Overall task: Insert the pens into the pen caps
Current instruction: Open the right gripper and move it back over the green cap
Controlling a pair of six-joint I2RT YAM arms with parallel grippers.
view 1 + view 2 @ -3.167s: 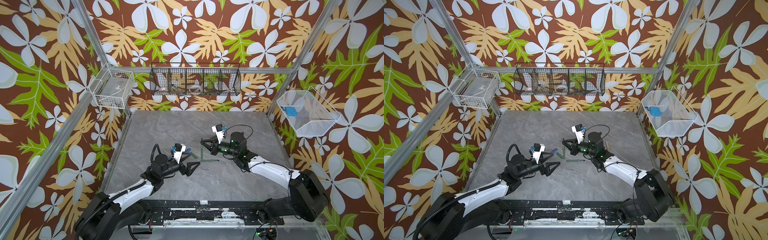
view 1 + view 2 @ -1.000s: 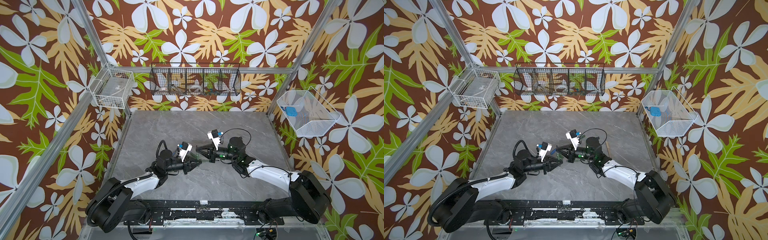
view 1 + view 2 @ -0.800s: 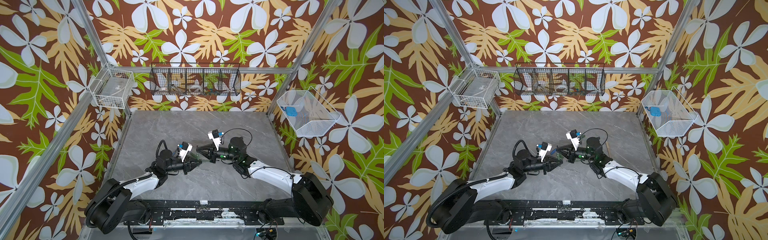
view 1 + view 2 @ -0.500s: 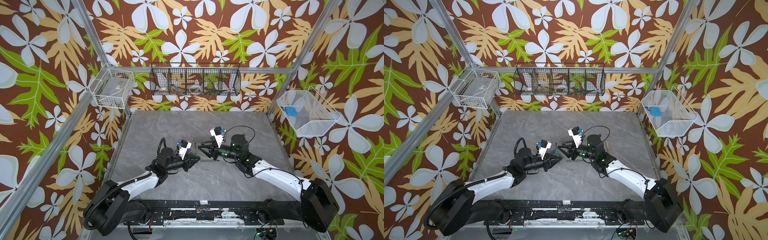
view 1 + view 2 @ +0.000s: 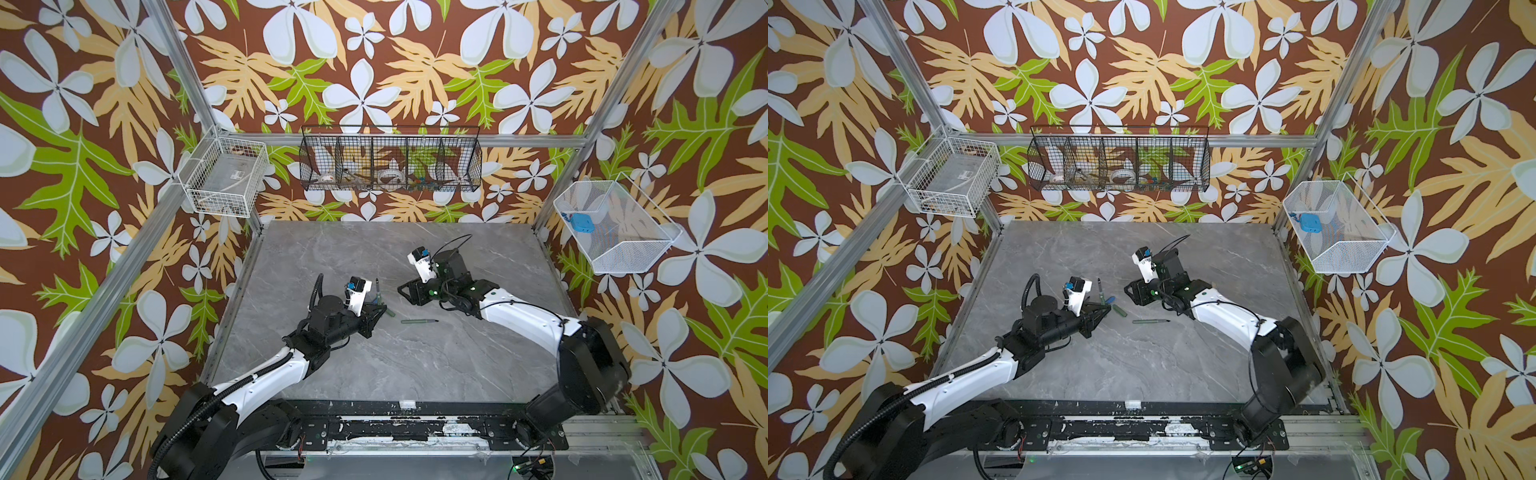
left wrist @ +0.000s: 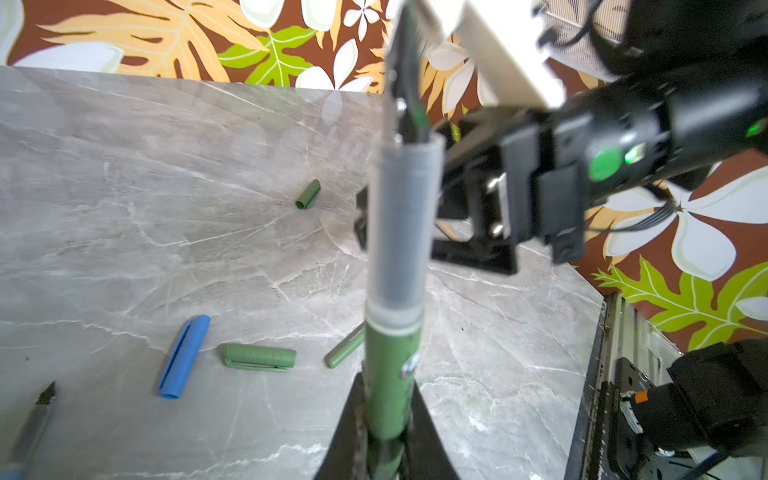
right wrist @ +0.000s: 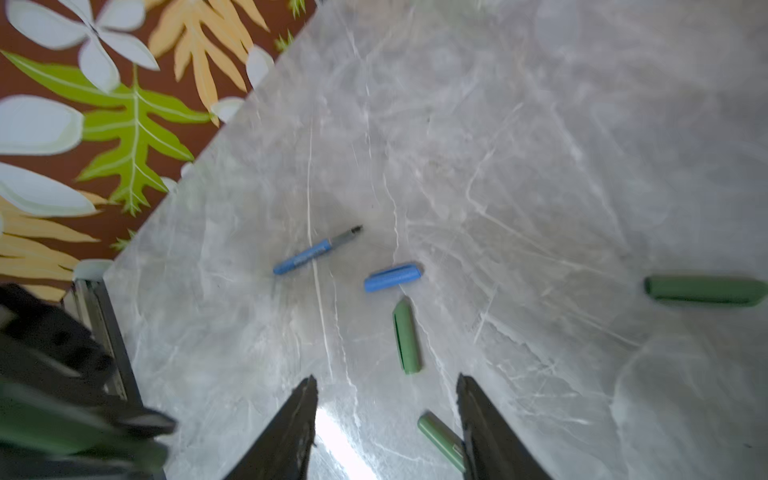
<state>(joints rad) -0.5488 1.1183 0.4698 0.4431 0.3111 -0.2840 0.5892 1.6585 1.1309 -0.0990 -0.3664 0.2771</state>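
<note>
A loose green pen [image 5: 1150, 321] lies on the grey table [image 5: 1142, 365], in front of the blue cap [image 5: 1109, 299] and to its right. A green cap [image 5: 1120, 311] lies just beside the blue cap. Left of that cap the left gripper [image 6: 386, 386] is clamped on a second green pen [image 6: 395, 353], tip up. A blue pen [image 7: 307, 255] lies near the blue cap. Beyond the cap the right gripper [image 7: 386, 379] hangs empty, fingers apart; a second green cap [image 6: 307, 194] lies well apart.

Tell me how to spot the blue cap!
Look near the middle of the gray table. The blue cap lies between a long blue pen and a green cap. It's the only short, stubby blue thing there.
</note>
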